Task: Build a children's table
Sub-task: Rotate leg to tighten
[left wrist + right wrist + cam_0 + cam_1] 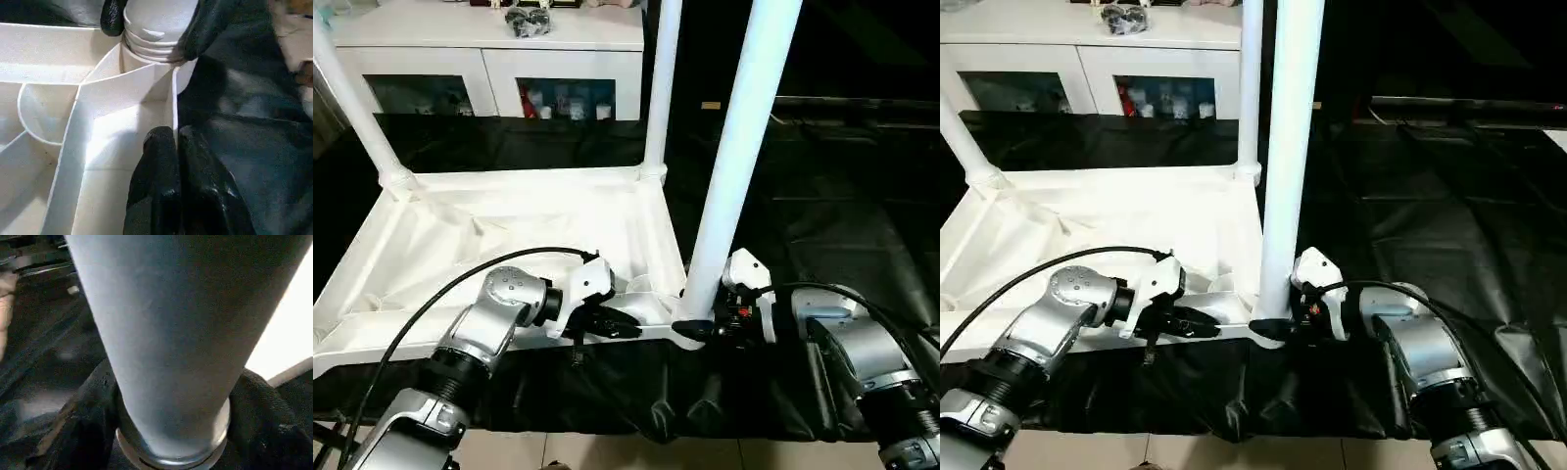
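Note:
The children's table lies upside down on black cloth, its ribbed white underside (509, 235) facing up. Two legs stand in the far corner sockets, one at the left (352, 98) and one at the right (663, 78). A third leg (734, 147) rises from the near right corner socket. My right gripper (697, 331) is shut on the base of this leg; its black fingers (93, 416) wrap both sides of it. My left gripper (622, 325) is shut on the table's near rim (173, 98), just left of that socket, with one finger on each side of the thin wall.
A white cabinet (489, 59) with glass doors stands behind the table, with small items on top. Black cloth (822, 225) covers the surface to the right and hangs over the near edge. Pale floor (607, 450) shows below.

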Motion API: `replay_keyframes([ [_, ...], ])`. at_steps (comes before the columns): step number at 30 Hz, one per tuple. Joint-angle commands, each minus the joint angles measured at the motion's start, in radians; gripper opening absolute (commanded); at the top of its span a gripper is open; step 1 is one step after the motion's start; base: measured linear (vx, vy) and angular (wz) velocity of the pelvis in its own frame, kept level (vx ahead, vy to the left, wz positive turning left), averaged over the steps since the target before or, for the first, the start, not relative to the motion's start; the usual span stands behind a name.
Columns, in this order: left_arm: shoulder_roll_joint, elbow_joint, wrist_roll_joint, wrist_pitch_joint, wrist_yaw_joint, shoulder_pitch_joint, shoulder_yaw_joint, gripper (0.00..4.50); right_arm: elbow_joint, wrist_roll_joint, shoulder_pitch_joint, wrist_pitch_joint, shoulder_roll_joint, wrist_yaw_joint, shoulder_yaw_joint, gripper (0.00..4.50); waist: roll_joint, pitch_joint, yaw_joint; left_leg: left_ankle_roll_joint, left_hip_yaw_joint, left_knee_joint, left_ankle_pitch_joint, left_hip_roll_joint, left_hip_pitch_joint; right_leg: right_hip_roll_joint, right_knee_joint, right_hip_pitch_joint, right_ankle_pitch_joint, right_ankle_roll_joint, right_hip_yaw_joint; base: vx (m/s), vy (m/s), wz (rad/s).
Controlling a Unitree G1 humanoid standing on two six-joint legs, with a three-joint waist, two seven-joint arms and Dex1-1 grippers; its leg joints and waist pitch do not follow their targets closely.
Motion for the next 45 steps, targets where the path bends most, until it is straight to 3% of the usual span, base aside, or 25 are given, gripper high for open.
replay_keyframes([
  [1, -0.076, 0.003, -0.004, 0.013, 0.102, -0.030, 0.000, 0.00, 0.014, -0.029, -0.001, 0.006, 0.069, -0.112, 0.026, 2.69, -0.015, -0.057, -0.004, 0.009, -0.017, -0.069, -0.283, 0.032, 0.017, -0.052, -0.066, 0.038, -0.337, -0.187, 0.034, 0.000, 0.000, 0.00],
  [4, -0.106, -0.003, -0.003, 0.033, 0.148, -0.035, 0.006, 0.00, 0.039, -0.044, -0.006, 0.018, 0.116, -0.212, 0.006, 2.68, -0.015, -0.053, -0.012, -0.006, -0.020, -0.073, -0.308, 0.031, 0.019, -0.053, -0.076, 0.033, -0.404, -0.161, 0.034, 0.000, 0.000, 0.00],
  [5, -0.144, -0.004, 0.005, 0.063, 0.217, -0.045, 0.014, 0.00, 0.069, -0.055, -0.017, 0.045, 0.179, -0.324, -0.016, 2.68, -0.014, -0.051, -0.017, -0.010, -0.020, -0.074, -0.325, 0.030, 0.021, -0.051, -0.079, 0.030, -0.425, -0.154, 0.034, 0.000, 0.000, 0.00],
  [6, -0.163, -0.003, 0.008, 0.078, 0.252, -0.051, 0.019, 0.00, 0.083, -0.059, -0.024, 0.062, 0.209, -0.373, -0.026, 2.68, -0.008, -0.051, -0.024, -0.018, -0.022, -0.075, -0.340, 0.029, 0.022, -0.051, -0.081, 0.029, -0.440, -0.150, 0.033, 0.000, 0.000, 0.00],
  [8, -0.187, -0.002, 0.010, 0.096, 0.284, -0.057, 0.021, 0.00, 0.105, -0.066, -0.039, 0.070, 0.248, -0.442, -0.038, 2.68, -0.007, -0.052, -0.032, -0.023, -0.026, -0.076, -0.355, 0.026, 0.021, -0.049, -0.083, 0.033, -0.461, -0.138, 0.029, 0.000, 0.000, 0.00],
  [9, -0.202, -0.001, 0.012, 0.105, 0.301, -0.060, 0.022, 0.00, 0.116, -0.071, -0.047, 0.074, 0.271, -0.482, -0.045, 2.68, -0.006, -0.049, -0.038, -0.024, -0.024, -0.077, -0.362, 0.027, 0.021, -0.048, -0.087, 0.027, -0.460, -0.135, 0.032, 0.000, 0.000, 0.00],
  [14, -0.260, 0.011, 0.030, 0.116, 0.358, -0.063, 0.012, 0.00, 0.116, -0.061, -0.070, 0.083, 0.376, -0.537, -0.037, 2.68, -0.006, -0.053, -0.045, -0.016, -0.025, -0.075, -0.352, 0.024, 0.019, -0.047, -0.089, 0.030, -0.431, -0.131, 0.032, 0.000, 0.000, 0.00],
  [16, -0.255, 0.007, 0.035, 0.109, 0.348, -0.060, 0.005, 0.00, 0.104, -0.057, -0.065, 0.083, 0.378, -0.523, -0.033, 3.24, -0.005, -0.056, -0.046, -0.005, -0.024, -0.075, -0.336, 0.024, 0.017, -0.046, -0.084, 0.032, -0.399, -0.138, 0.033, 0.000, 0.000, 0.00],
  [20, -0.229, -0.010, 0.038, 0.093, 0.316, -0.051, -0.009, 0.00, 0.087, -0.075, -0.055, 0.079, 0.344, -0.490, -0.013, 3.73, -0.007, -0.057, -0.044, 0.004, -0.023, -0.075, -0.319, 0.025, 0.013, -0.047, -0.080, 0.035, -0.370, -0.151, 0.033, 0.000, 0.000, 0.00],
  [24, -0.189, -0.013, 0.039, 0.048, 0.259, -0.047, -0.009, 0.00, 0.077, -0.118, -0.046, 0.026, 0.256, -0.408, 0.030, 3.94, -0.006, -0.056, -0.042, 0.005, -0.022, -0.075, -0.327, 0.026, 0.014, -0.047, -0.080, 0.036, -0.368, -0.147, 0.034, 0.000, 0.000, 0.00],
  [26, -0.150, -0.027, 0.024, 0.038, 0.183, -0.036, -0.015, 0.00, 0.040, -0.085, -0.032, 0.015, 0.189, -0.286, 0.034, 3.94, -0.012, -0.057, -0.040, 0.014, -0.021, -0.074, -0.314, 0.026, 0.013, -0.049, -0.079, 0.039, -0.361, -0.151, 0.034, 0.000, 0.000, 0.00],
  [29, -0.124, -0.042, 0.012, 0.035, 0.127, -0.028, -0.022, 0.00, 0.010, -0.059, -0.023, 0.017, 0.150, -0.210, 0.031, 3.94, -0.009, -0.060, -0.029, 0.033, -0.019, -0.071, -0.273, 0.031, 0.013, -0.048, -0.070, 0.040, -0.291, -0.177, 0.036, 0.000, 0.000, 0.00],
  [30, -0.102, -0.042, 0.007, 0.017, 0.088, -0.027, -0.025, 0.00, -0.015, -0.034, -0.016, 0.019, 0.116, -0.140, 0.027, 3.94, -0.017, -0.061, -0.024, 0.041, -0.016, -0.068, -0.259, 0.031, 0.013, -0.048, -0.066, 0.041, -0.267, -0.186, 0.035, 0.000, 0.000, 0.00],
  [31, -0.098, -0.041, 0.007, 0.013, 0.083, -0.027, -0.024, 0.00, -0.019, -0.030, -0.014, 0.019, 0.109, -0.127, 0.027, 3.94, -0.014, -0.061, -0.021, 0.043, -0.017, -0.068, -0.254, 0.031, 0.012, -0.048, -0.063, 0.042, -0.261, -0.190, 0.035, 0.000, 0.000, 0.00],
  [32, -0.090, -0.038, 0.006, 0.002, 0.073, -0.029, -0.023, 0.00, -0.028, -0.021, -0.012, 0.019, 0.093, -0.098, 0.027, 3.67, -0.011, -0.062, -0.017, 0.049, -0.016, -0.067, -0.240, 0.033, 0.013, -0.048, -0.061, 0.043, -0.244, -0.196, 0.035, 0.000, 0.000, 0.00],
  [35, -0.068, -0.012, -0.006, -0.018, 0.028, -0.039, -0.017, 0.00, -0.030, -0.004, -0.013, 0.007, 0.053, -0.028, 0.033, 3.59, -0.012, -0.062, -0.012, 0.048, -0.014, -0.065, -0.236, 0.034, 0.015, -0.047, -0.058, 0.041, -0.233, -0.211, 0.034, 0.000, 0.000, 0.00],
  [42, -0.036, -0.005, -0.034, -0.010, -0.067, -0.048, -0.016, 0.00, -0.041, 0.020, -0.014, 0.003, 0.007, 0.074, 0.036, 3.12, -0.015, -0.060, 0.004, 0.037, -0.013, -0.066, -0.251, 0.036, 0.018, -0.051, -0.060, 0.037, -0.280, -0.205, 0.035, 0.000, 0.000, 0.00],
  [44, -0.022, 0.010, -0.036, -0.024, -0.104, -0.055, -0.024, 0.00, -0.042, 0.012, -0.014, -0.008, -0.018, 0.120, 0.054, 2.88, -0.009, -0.061, 0.006, 0.035, -0.014, -0.066, -0.246, 0.036, 0.017, -0.051, -0.058, 0.039, -0.272, -0.206, 0.036, 0.000, 0.000, 0.00],
  [45, -0.022, 0.010, -0.036, -0.024, -0.104, -0.055, -0.024, 0.00, -0.042, 0.012, -0.014, -0.008, -0.018, 0.120, 0.054, 2.78, -0.013, -0.061, 0.006, 0.036, -0.013, -0.065, -0.242, 0.035, 0.016, -0.050, -0.059, 0.040, -0.268, -0.205, 0.035, 0.000, 0.000, 0.00],
])
